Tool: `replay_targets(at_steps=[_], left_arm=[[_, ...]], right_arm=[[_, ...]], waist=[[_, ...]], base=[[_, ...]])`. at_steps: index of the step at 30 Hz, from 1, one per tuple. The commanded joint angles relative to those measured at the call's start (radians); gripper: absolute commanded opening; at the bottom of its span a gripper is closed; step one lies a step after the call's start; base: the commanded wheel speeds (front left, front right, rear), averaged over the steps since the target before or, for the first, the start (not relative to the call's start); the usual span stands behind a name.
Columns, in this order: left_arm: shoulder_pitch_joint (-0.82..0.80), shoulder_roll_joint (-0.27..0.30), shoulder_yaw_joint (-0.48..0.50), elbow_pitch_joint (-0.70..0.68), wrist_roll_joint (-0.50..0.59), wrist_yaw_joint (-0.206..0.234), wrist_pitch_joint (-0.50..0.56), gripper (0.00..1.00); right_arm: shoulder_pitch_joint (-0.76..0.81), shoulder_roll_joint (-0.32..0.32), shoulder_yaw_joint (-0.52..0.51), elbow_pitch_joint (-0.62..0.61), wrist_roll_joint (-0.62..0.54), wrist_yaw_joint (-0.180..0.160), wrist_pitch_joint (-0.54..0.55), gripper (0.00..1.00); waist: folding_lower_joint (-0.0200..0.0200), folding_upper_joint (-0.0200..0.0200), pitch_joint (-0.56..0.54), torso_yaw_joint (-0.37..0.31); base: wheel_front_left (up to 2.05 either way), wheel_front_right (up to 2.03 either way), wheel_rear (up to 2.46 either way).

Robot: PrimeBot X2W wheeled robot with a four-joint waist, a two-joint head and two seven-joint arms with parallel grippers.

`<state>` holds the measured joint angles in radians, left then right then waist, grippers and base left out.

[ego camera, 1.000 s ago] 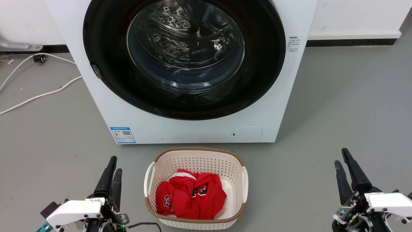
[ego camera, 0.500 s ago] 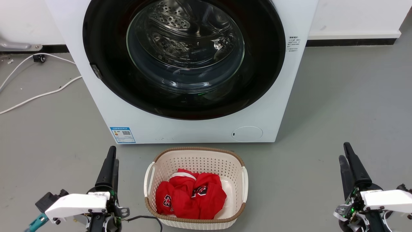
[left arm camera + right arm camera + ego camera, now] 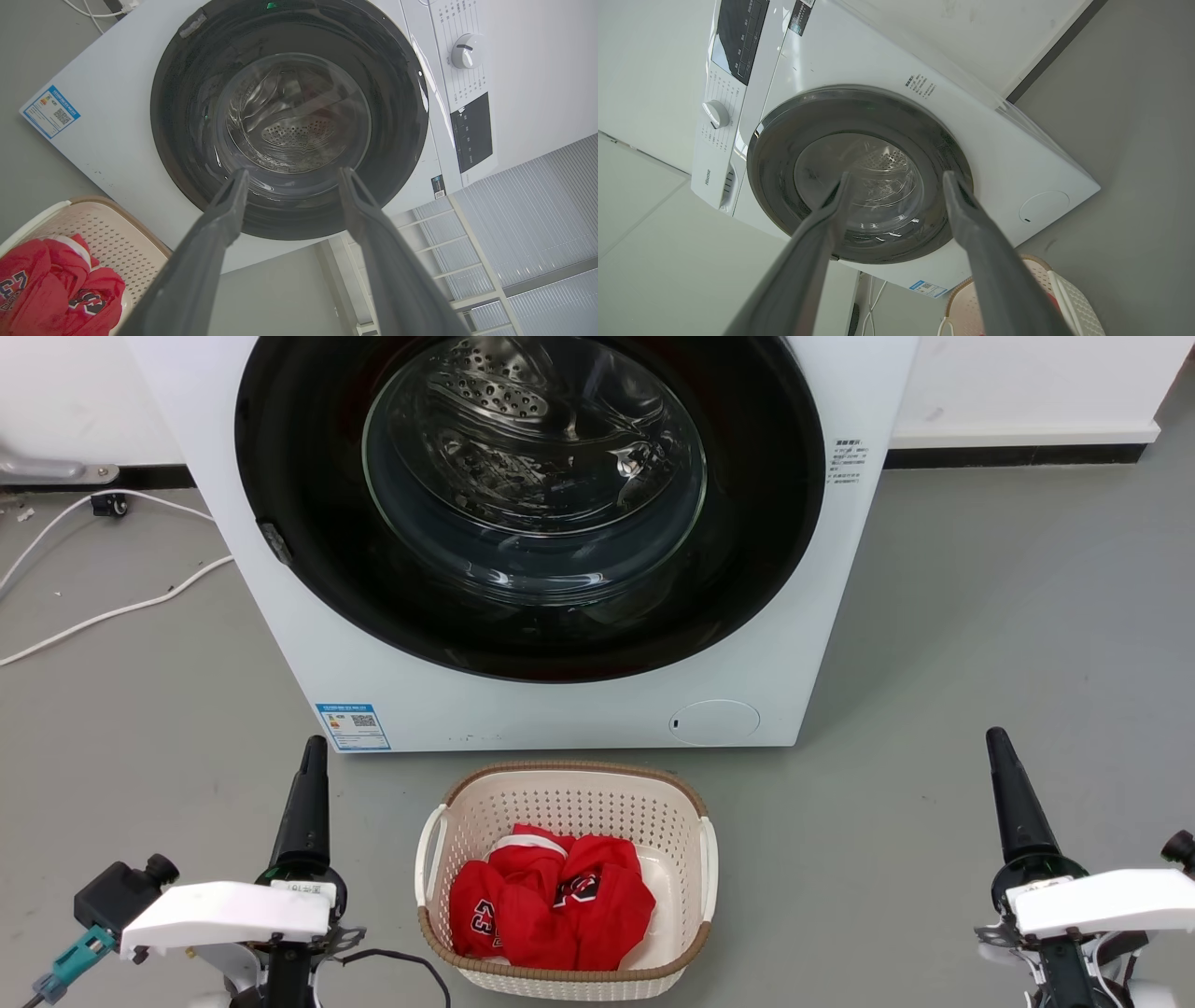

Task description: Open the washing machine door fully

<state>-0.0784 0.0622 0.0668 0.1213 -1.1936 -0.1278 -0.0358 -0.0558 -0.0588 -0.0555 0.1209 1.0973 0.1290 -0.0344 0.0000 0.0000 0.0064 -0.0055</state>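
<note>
The washing machine door (image 3: 532,495) is a glossy black disc with a clear glass bowl, lying shut and flush against the white machine front. It also shows in the left wrist view (image 3: 289,116) and the right wrist view (image 3: 859,154). My left gripper (image 3: 315,751) hovers low at the lower left, well short of the machine, fingers pointing towards it. My right gripper (image 3: 997,739) hovers at the lower right, equally far back. In each wrist view the fingers stand apart with nothing between them: left gripper (image 3: 292,171), right gripper (image 3: 896,173).
A white laundry basket (image 3: 569,771) holding red clothes (image 3: 551,905) stands on the grey floor right in front of the machine, between my arms. White cables (image 3: 112,611) trail over the floor at the left. A small catch (image 3: 277,541) sits on the door's left edge.
Both wrists have rolled, so each gripper's two fingers now line up as one in the head view. Both grippers have risen a little. The door has not moved.
</note>
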Motion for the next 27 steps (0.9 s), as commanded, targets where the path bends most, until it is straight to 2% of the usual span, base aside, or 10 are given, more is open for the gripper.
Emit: replay_targets(at_steps=[1, 13, 27], left_arm=[[-0.009, 0.009, -0.002, -0.026, 0.056, -0.002, -0.012, 1.0], [0.001, 0.011, -0.003, -0.054, 0.311, -0.002, -0.052, 1.0], [0.013, 0.023, -0.029, -0.079, 0.529, -0.003, -0.091, 1.0]], right_arm=[[-0.007, -0.001, 0.004, -0.03, -0.069, 0.001, -0.012, 1.0], [0.009, 0.001, 0.02, -0.065, -0.346, 0.001, -0.052, 1.0], [0.021, 0.003, 0.022, -0.099, -0.563, 0.002, -0.067, 1.0]], waist=[[0.0, 0.0, 0.0, 0.0], [0.0, 0.0, 0.001, 0.001], [0.0, 0.0, 0.003, 0.004]], base=[[0.0, 0.0, 0.0], [0.0, 0.0, 0.0], [0.0, 0.0, 0.0]])
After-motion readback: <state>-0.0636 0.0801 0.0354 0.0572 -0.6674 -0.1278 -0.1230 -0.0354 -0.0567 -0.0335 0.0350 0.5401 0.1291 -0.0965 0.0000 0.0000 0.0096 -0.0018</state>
